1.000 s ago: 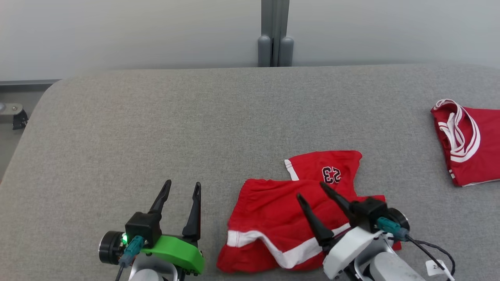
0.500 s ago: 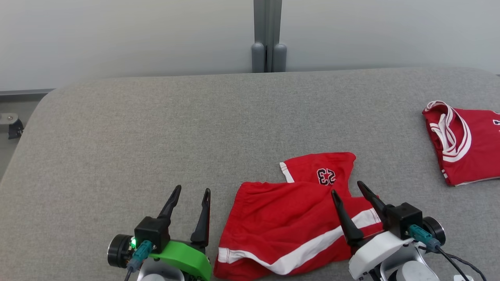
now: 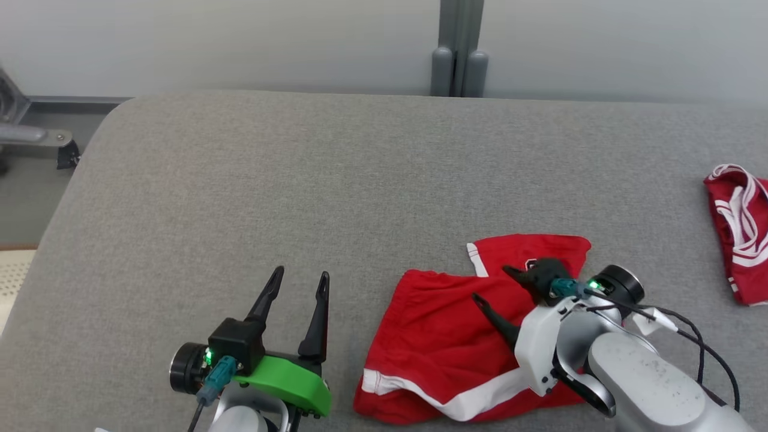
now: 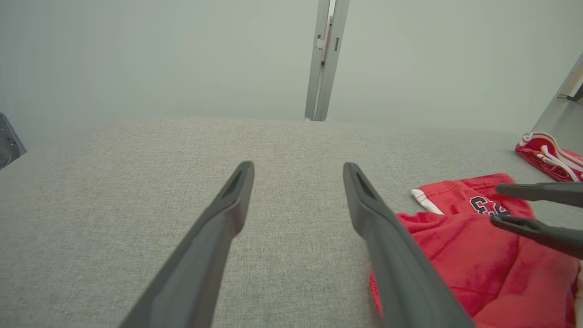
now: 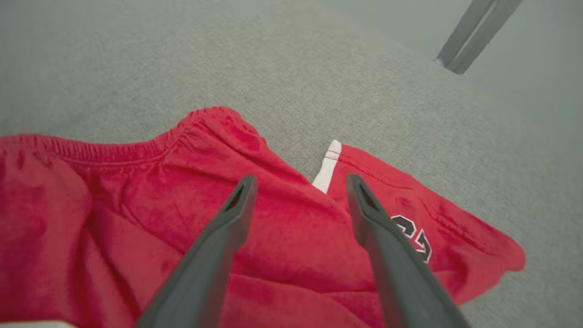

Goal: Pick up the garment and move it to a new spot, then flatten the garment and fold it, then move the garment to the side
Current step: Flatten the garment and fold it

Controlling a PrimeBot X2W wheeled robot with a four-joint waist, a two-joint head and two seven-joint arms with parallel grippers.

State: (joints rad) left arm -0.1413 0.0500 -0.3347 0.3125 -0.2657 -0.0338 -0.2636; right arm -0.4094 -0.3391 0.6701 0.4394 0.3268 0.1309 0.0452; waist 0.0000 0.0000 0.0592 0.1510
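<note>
The garment, a pair of red shorts (image 3: pixel 444 336) with white stripes and a black number, lies crumpled near the front edge of the grey table (image 3: pixel 300 180). My right gripper (image 3: pixel 492 283) hangs open over the garment's upper part, fingers pointing left and away. In the right wrist view the right gripper (image 5: pixel 301 179) straddles the fold of the garment (image 5: pixel 282 228) beside the number, with nothing between the fingers. My left gripper (image 3: pixel 300 274) is open over bare table left of the garment. The left wrist view has the left gripper (image 4: pixel 298 166), the garment (image 4: pixel 473 255) and the right gripper (image 4: pixel 495 203).
A second red and white piece of clothing (image 3: pixel 741 240) lies folded at the table's right edge, and the left wrist view shows this piece (image 4: pixel 546 155) too. A grey post (image 3: pixel 459 54) stands behind the table. The table's left edge (image 3: pixel 66 198) drops to the floor.
The head camera has turned left, shifting the whole picture right. My right gripper has moved forward over the shorts and rolled to point leftward. The left gripper has stayed where it was.
</note>
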